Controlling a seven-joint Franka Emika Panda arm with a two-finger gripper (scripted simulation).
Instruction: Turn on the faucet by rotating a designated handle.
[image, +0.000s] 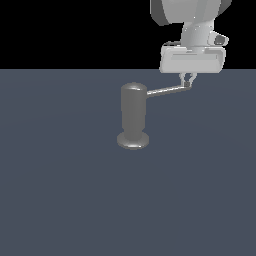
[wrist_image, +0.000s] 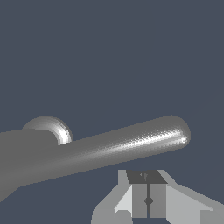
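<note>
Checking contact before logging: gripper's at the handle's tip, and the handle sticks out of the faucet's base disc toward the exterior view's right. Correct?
Not quite. The handle projects from the upper part of the faucet, near its rounded top, not from the base disc; the exterior view shows this. The rest holds: it points to that view's right and the gripper sits at its tip.

A flat, plain slate-blue bench (image: 65, 200) fills the lower part of the exterior view, running to a straight far edge. Above that edge lies a black backdrop (image: 75, 30). The wrist view shows the same slate surface behind.
</note>
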